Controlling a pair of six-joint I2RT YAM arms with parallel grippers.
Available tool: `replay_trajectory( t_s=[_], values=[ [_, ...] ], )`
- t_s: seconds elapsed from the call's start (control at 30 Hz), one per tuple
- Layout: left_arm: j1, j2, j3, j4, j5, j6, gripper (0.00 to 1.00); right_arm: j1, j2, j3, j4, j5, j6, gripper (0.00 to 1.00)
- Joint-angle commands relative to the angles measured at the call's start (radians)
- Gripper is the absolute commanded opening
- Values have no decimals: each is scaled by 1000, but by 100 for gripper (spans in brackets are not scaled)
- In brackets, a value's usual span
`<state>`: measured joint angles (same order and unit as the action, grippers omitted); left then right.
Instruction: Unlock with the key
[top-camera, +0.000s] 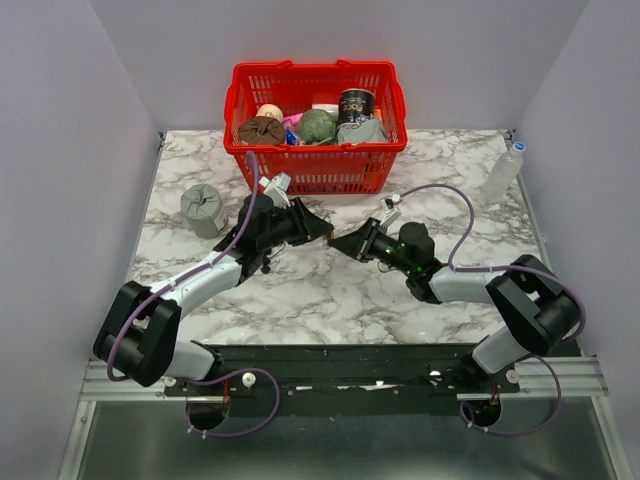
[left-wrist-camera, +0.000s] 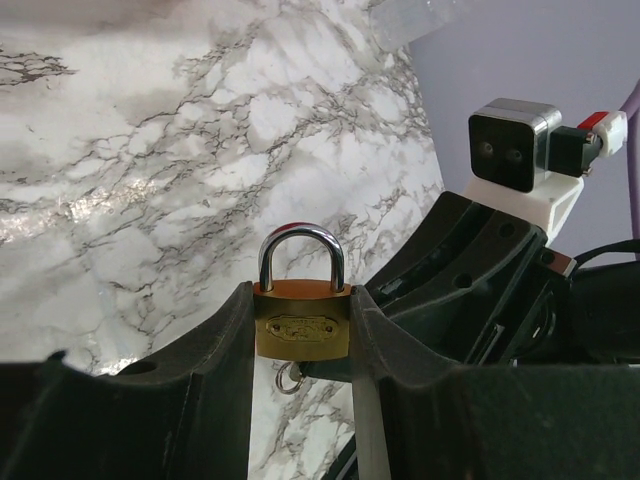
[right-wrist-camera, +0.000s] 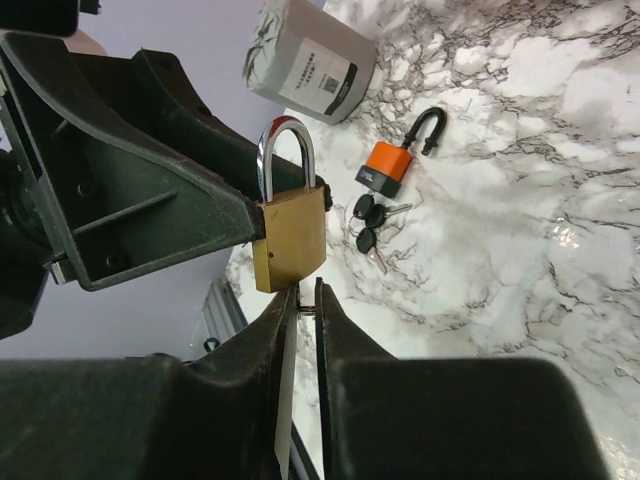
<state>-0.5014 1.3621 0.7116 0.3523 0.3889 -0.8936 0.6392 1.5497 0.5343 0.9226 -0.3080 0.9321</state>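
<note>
Marble tabletop (top-camera: 330, 300): we see the claws meet mid-surface. The left claw (top-camera: 320, 231), reaching in from 8 o'clock, is clamped on the brass padlock (left-wrist-camera: 302, 322), shackle up. The right claw (top-camera: 340, 243), from 4 o'clock, is slightly open around the key (right-wrist-camera: 301, 297) at the padlock's 6 o'clock; only a metal sliver shows. An orange padlock (right-wrist-camera: 388, 165) lies at its 2 o'clock, black-headed keys (right-wrist-camera: 370, 215) just beside.

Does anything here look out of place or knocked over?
Mildly: an orange padlock lies on its side on the marble table, with loose black-headed keys beside it. Nothing looks spilled or broken. The brass padlock is simply held up in the left gripper.
</note>
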Motion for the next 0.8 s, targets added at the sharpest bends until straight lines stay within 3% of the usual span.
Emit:
replay_trajectory(
  t_s=[0.0,0.47,0.67,0.77],
  values=[
    [-38,-21,25,-42,80,2,0,7,-20,49,-16,99,-70,24],
    [-37,-20,25,-44,84,7,0,53,-30,99,-91,132,-157,31],
    [-37,-15,26,-44,84,5,0,56,-25,105,-90,135,-161,30],
    [-38,-18,25,-39,88,4,0,56,-11,115,-70,116,-148,25]
  ],
)
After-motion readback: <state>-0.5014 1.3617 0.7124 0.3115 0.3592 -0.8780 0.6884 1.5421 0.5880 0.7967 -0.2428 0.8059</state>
